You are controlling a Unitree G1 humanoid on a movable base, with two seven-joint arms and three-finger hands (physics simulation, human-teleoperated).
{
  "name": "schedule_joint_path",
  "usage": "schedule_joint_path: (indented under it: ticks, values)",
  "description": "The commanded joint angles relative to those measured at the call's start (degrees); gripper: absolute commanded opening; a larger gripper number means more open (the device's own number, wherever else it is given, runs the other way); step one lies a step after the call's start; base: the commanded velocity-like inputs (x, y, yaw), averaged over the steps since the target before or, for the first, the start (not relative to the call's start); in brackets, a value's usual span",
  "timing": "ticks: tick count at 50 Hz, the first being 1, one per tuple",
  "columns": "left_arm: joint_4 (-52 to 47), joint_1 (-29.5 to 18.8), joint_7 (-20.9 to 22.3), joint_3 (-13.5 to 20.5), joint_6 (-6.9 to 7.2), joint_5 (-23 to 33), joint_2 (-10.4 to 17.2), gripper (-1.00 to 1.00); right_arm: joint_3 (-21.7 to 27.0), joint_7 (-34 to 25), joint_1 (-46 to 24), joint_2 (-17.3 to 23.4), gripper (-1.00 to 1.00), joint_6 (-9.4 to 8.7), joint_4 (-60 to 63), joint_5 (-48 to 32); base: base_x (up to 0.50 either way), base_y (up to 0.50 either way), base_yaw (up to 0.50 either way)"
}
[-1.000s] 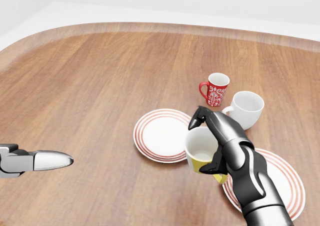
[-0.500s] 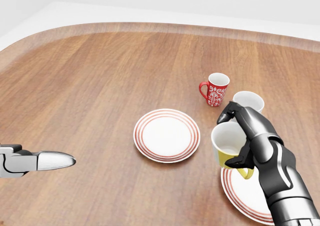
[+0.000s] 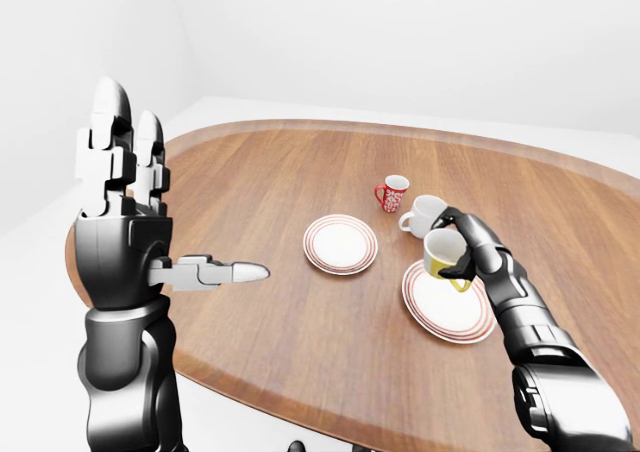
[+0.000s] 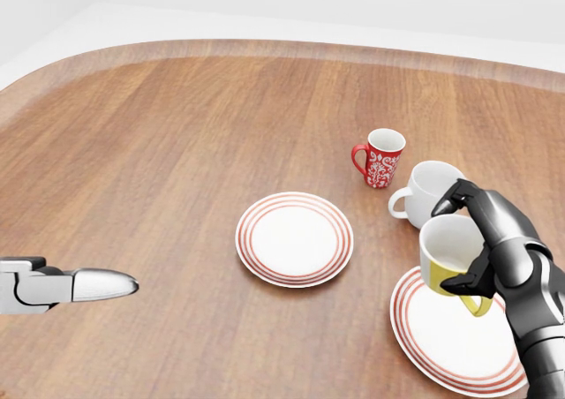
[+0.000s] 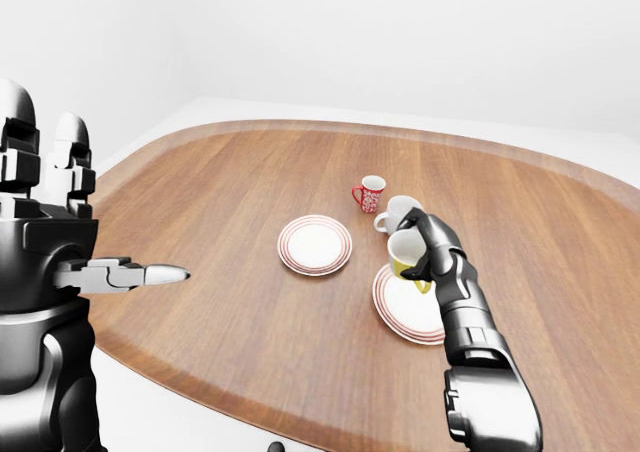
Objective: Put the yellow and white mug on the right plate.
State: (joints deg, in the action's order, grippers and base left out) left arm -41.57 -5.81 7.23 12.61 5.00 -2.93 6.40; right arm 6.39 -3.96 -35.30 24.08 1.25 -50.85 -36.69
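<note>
Rightward since before, the right hand (image 4: 494, 249), fingers gripping the yellow and white mug (image 4: 450, 256), hangs over the right plate (image 4: 459, 346) on the wooden worktop; left hand (image 3: 125, 222) open; white room.

No legible txt or labels anywhere

Rounded wooden table (image 3: 300, 172) with a paler rim, plain white walls (image 3: 400, 42) and floor behind.

Mug (image 4: 448, 256) apparently over right plate (image 4: 459, 346) edge.
</note>
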Motion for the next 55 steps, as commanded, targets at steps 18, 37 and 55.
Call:
schedule_joint_path:
  ticks: [18, 37, 55]
  values:
    - [0.7, 0.4, 0.3, -0.3, 0.00, 0.6, -0.3, 1.00, -2.2, 8.8, -4.2, 4.8, -1.00, 3.75, -19.8, 0.2, 0.00, 0.00, 0.00]
    - [0.8, 0.6, 0.4, -0.5, 0.00, 0.9, -0.4, 1.00, -2.3, 9.6, -6.6, 4.2, -1.00, 3.75, -23.8, -0.1, 0.00, 0.00, 0.00]
    - [0.8, 0.8, 0.4, -0.7, 0.00, 1.1, -0.5, 1.00, -2.5, 10.6, -7.9, 2.4, -1.00, 3.75, -24.7, -0.9, 0.00, 0.00, 0.00]
